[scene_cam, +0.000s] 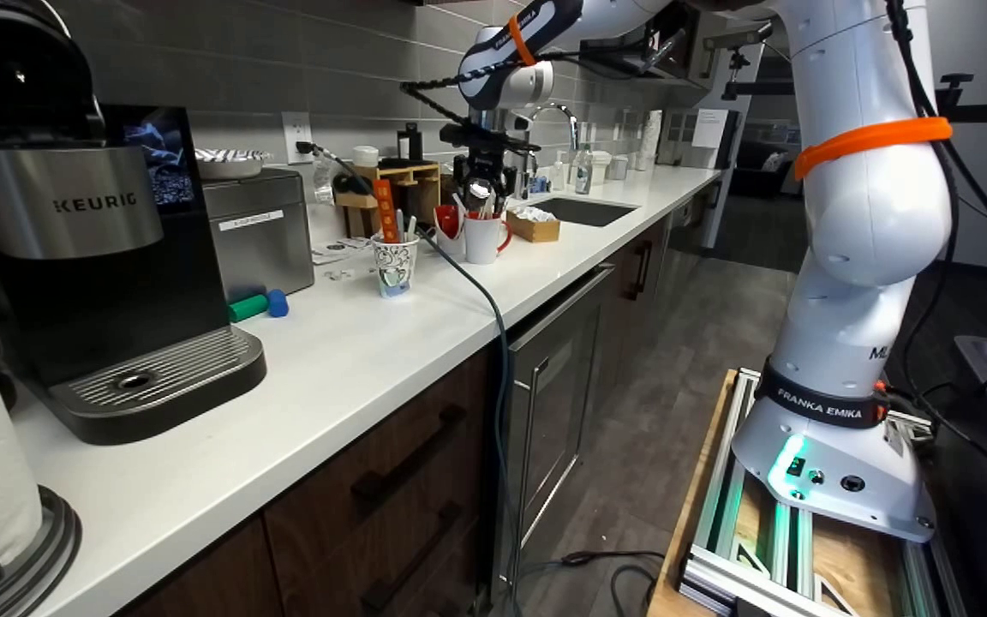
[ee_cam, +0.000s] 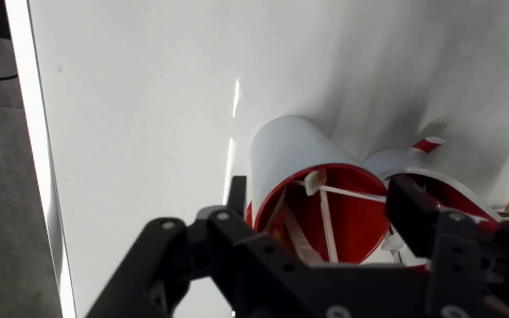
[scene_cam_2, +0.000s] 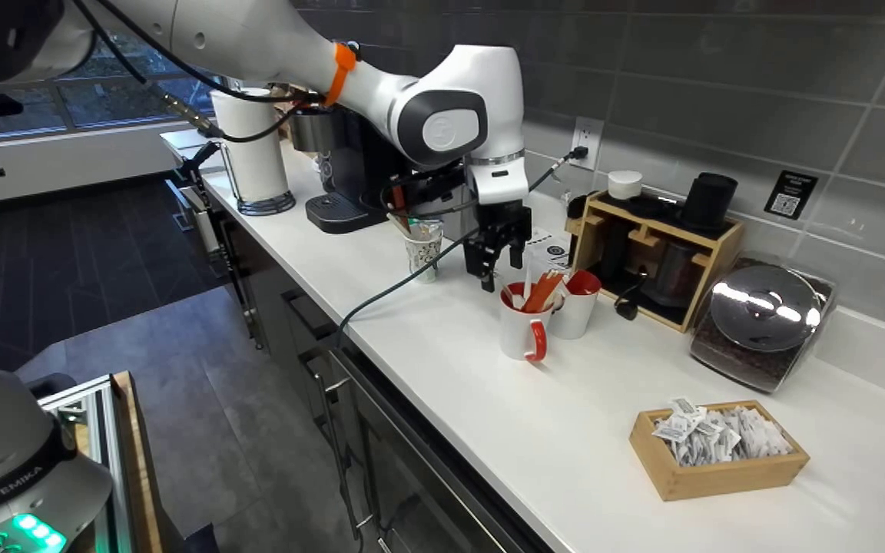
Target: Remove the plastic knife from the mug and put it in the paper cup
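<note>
A white mug with a red inside and red handle stands on the counter in both exterior views [scene_cam: 482,242] [scene_cam_2: 521,336]. It holds orange-red and pale utensils; I cannot tell which is the plastic knife. In the wrist view the mug [ee_cam: 287,143] shows several pale, thin pieces inside. A second white-and-red mug [scene_cam_2: 577,313] stands against it, also in the wrist view [ee_cam: 385,161]. The patterned paper cup [scene_cam: 395,272] [scene_cam_2: 422,255] stands apart, holding an orange strip and sticks; it is out of the wrist view. My gripper [scene_cam_2: 499,273] [ee_cam: 323,198] is open above the mug, its fingers apart across the rim.
A dark cable [scene_cam: 481,296] crosses the counter between the paper cup and mugs. A wooden organizer [scene_cam_2: 707,247] and a round chrome item [scene_cam_2: 761,303] stand by the wall. A wooden box of packets [scene_cam_2: 734,478] and a coffee machine [scene_cam: 104,206] also stand on the counter.
</note>
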### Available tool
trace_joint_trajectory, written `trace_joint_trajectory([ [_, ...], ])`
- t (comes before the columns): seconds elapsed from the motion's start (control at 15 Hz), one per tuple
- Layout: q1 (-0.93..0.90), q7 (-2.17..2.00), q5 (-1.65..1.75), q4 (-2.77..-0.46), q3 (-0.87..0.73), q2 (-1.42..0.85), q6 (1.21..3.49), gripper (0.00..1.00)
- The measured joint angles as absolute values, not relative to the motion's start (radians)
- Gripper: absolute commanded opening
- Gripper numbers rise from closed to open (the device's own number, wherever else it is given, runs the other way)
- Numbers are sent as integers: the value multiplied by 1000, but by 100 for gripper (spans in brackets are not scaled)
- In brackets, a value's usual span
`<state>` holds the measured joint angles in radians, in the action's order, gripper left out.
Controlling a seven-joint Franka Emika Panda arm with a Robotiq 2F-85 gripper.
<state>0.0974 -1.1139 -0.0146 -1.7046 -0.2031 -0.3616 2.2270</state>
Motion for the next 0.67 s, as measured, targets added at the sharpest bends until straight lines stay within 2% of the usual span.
trace_joint_trajectory([
  [0.4, 97, -1118, -15, -1740, -204, -362, 2292, 5],
  [0.47, 97, -1118, -15, -1741, -204, -362, 2294, 1],
  [0.67, 97, -1118, -14, -1741, -208, -361, 2295, 0],
])
